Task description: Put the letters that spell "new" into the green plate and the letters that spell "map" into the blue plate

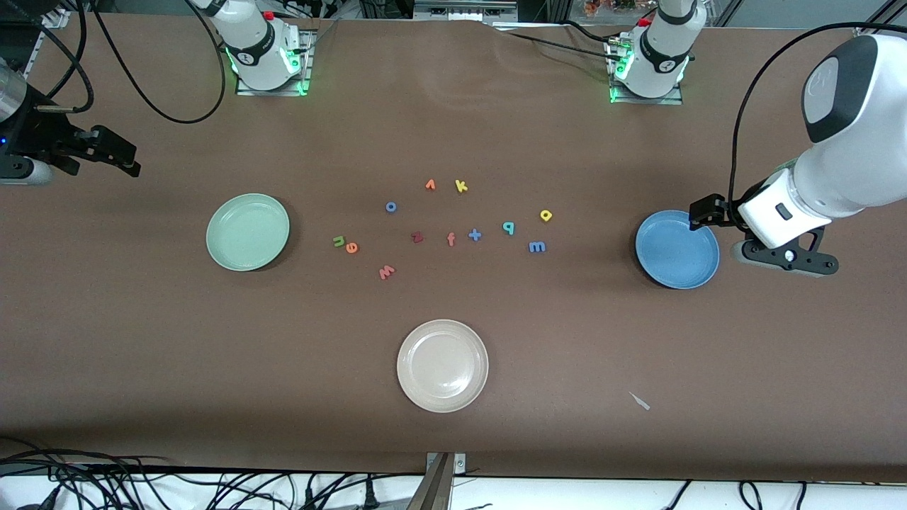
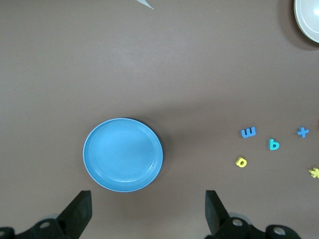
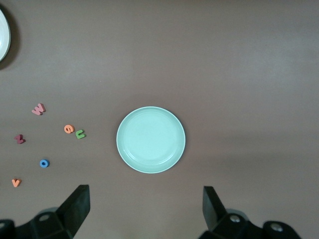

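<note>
The green plate lies toward the right arm's end and holds nothing. The blue plate, also bare, lies toward the left arm's end. Between them on the table are the green n, orange e and salmon w. Closer to the blue plate are the blue m, yellow a and teal p. My left gripper hangs open high beside the blue plate. My right gripper is open, up beside the green plate.
A cream-white plate lies nearer the front camera, midway along the table. Other letters mix in: dark red z, salmon f, blue plus, blue o, yellow k, an orange piece. A paper scrap lies near the front edge.
</note>
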`<action>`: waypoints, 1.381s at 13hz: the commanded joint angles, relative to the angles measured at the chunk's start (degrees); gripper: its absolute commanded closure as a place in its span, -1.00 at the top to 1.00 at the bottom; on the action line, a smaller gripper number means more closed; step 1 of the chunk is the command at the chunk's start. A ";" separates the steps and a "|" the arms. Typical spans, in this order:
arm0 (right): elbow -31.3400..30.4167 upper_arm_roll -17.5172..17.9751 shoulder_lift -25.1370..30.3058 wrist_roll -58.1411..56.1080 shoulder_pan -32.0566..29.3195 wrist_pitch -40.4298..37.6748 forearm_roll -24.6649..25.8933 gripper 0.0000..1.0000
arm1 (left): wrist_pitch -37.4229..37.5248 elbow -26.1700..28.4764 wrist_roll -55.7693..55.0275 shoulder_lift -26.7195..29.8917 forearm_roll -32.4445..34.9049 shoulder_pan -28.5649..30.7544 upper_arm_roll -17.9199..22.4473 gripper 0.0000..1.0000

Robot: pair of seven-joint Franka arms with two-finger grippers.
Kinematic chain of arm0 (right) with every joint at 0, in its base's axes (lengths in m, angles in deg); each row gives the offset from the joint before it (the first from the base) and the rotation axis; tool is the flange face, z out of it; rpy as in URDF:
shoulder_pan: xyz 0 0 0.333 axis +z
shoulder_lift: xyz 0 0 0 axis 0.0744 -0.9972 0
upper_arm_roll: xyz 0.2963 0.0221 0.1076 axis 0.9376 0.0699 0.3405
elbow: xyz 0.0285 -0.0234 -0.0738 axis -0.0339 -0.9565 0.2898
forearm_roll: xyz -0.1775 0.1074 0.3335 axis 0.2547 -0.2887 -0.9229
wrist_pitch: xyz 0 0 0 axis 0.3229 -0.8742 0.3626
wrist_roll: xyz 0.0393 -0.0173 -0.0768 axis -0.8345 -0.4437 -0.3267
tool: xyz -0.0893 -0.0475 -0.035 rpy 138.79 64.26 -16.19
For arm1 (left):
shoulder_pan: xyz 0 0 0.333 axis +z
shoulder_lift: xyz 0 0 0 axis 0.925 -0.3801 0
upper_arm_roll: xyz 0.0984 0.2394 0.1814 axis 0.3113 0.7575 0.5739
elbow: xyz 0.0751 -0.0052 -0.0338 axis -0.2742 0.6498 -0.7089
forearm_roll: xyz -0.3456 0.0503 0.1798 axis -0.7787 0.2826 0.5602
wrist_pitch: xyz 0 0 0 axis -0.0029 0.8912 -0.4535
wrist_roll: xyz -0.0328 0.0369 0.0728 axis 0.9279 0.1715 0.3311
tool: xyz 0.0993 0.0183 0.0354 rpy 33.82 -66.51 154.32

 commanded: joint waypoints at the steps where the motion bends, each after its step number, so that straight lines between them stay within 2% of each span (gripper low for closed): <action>1: 0.66 -0.05 -0.13 0.71 0.22 -0.09 0.81 1.00 | -0.62 1.48 0.66 1.51 -1.85 -0.07 0.26 1.00; 13: 0.83 -0.05 -0.04 0.54 0.31 -0.79 0.90 1.00 | -0.62 1.48 0.57 1.43 -1.85 -0.16 0.26 1.00; 18: 1.53 -0.14 -0.83 -0.08 0.13 -0.62 2.56 1.00 | -0.62 1.57 0.57 1.43 -1.85 -0.16 0.26 1.00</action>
